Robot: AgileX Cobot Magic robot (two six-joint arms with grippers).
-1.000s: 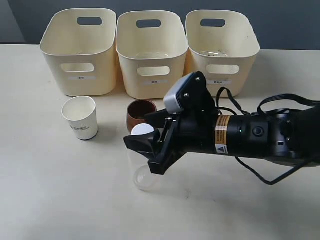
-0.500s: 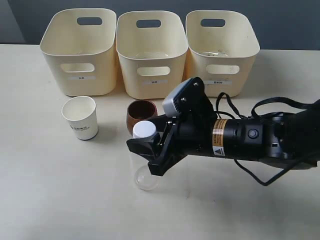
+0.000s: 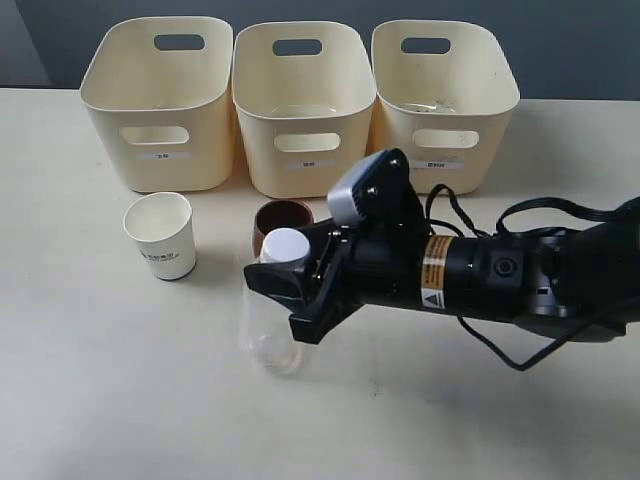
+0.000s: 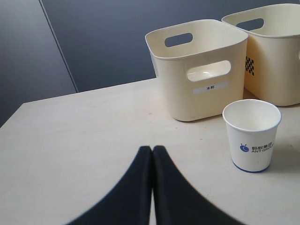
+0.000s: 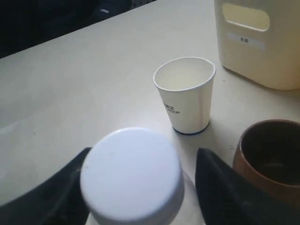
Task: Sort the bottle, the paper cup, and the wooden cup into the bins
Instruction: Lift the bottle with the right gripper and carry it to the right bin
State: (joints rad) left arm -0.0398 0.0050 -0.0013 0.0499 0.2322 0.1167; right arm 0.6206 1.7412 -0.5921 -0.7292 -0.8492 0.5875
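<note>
- Compared with a second ago, the bottle (image 3: 275, 300) is tipping: its white cap is sitting a bit further left and higher in the exterior view, and the clear base is swinging out to the left. The right gripper (image 3: 290, 290) is sliding left with it.
- Exterior view: the right gripper is reaching across the middle, jaws sitting either side of the bottle's neck just under the cap. Whether they're actually pinching it or only bracketing it, I can't tell. The wooden cup (image 3: 282, 224) is sitting right behind the bottle, and the paper cup (image 3: 161, 235) is standing upright off to the left, apart from both. All three bins (image 3: 305, 105) are lined up along the back of the bench (image 3: 100, 380), and none of the three items is in one yet.
- Left wrist view: the left gripper (image 4: 152, 154) is hanging back with its jaws pressed together on nothing. It's looking at the paper cup (image 4: 251, 135) and the leftmost bin (image 4: 197, 75).
- Right wrist view: the bottle cap (image 5: 132, 174) is filling the foreground between the two dark fingers (image 5: 220, 187), with a visible gap only on the right. The paper cup (image 5: 186, 93) and wooden cup (image 5: 269, 157) are sitting beyond it.
- Handling guess: the bottle is looking empty, so light, thin-walled, squashy and slick. I'd be gripping at the stiff neck under the cap, not the soft body. It's going to topple easily.
</note>
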